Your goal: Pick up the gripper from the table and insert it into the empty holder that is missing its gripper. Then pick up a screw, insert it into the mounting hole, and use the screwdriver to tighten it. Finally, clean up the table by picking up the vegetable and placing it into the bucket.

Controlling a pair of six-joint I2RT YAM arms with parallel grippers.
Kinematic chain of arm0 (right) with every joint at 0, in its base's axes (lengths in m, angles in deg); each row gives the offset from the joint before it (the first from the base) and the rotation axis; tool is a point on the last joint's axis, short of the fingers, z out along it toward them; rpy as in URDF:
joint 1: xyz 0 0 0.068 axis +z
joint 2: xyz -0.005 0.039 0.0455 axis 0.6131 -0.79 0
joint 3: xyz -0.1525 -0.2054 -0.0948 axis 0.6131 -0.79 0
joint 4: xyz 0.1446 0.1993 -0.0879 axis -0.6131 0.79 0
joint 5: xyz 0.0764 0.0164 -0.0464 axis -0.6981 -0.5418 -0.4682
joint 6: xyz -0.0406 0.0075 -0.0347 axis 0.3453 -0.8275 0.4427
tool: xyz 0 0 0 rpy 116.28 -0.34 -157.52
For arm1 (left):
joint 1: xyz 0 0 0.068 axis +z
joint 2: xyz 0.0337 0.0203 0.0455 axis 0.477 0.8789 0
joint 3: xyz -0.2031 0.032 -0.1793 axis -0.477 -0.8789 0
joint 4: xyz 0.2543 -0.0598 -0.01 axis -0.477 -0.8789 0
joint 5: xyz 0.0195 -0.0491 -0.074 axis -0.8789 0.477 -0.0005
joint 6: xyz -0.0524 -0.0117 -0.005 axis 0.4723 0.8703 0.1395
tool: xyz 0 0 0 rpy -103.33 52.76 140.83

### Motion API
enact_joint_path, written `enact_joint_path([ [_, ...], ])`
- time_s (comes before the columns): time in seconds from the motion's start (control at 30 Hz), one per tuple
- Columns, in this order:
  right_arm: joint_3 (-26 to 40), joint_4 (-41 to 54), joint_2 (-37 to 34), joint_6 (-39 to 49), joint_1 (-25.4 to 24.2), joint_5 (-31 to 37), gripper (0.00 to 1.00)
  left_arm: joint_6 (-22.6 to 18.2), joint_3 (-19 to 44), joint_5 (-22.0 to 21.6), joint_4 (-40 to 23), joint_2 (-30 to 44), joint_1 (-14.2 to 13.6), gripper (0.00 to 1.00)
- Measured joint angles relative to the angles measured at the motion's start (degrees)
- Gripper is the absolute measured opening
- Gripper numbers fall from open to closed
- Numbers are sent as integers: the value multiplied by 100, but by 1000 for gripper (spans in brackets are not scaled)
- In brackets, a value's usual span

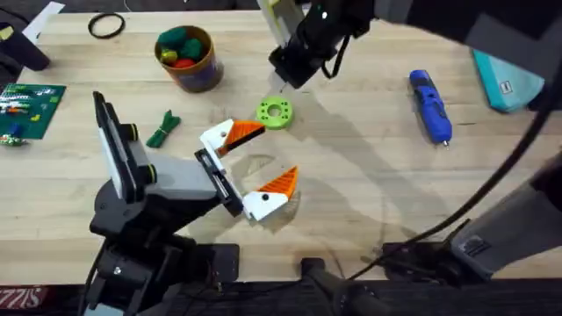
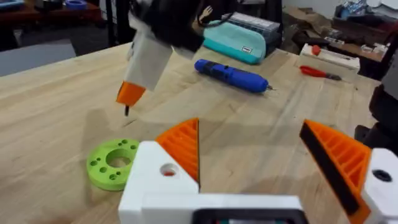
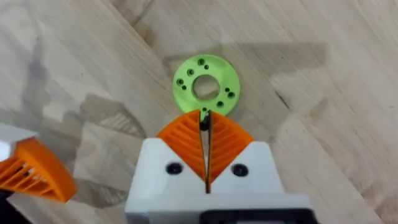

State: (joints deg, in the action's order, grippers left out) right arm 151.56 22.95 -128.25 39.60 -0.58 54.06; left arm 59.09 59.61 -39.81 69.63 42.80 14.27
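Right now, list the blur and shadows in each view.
Overhead: the right arm close under the camera is dark and blurred; shadow lies right of the green ring. Left wrist: the right gripper above the ring is motion-smeared. Right wrist: soft shadows cross the table.

The left gripper [image 1: 252,167] sits at centre frame, its white-and-orange fingers spread wide. The right gripper [image 3: 205,127] hangs at upper centre pointing down, pads pressed together, apparently pinching a small dark sliver.
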Motion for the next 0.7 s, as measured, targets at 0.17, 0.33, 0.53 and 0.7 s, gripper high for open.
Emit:
enact_joint_path([
  [0.17, 570, 557, 0, 0, 11, -13, 4, 0, 0, 2, 0, 0, 0, 986],
  [0.33, 1214, 1081, 0, 0, 145, -15, 4, 0, 0, 0, 0, 0, 0, 986],
  [0.53, 1873, 1578, 0, -12, 514, -17, 4, 0, 0, 0, 0, 0, 0, 986],
  [0.7, 2193, 1899, 0, -127, 861, -77, 4, 0, 0, 0, 0, 0, 0, 986],
])
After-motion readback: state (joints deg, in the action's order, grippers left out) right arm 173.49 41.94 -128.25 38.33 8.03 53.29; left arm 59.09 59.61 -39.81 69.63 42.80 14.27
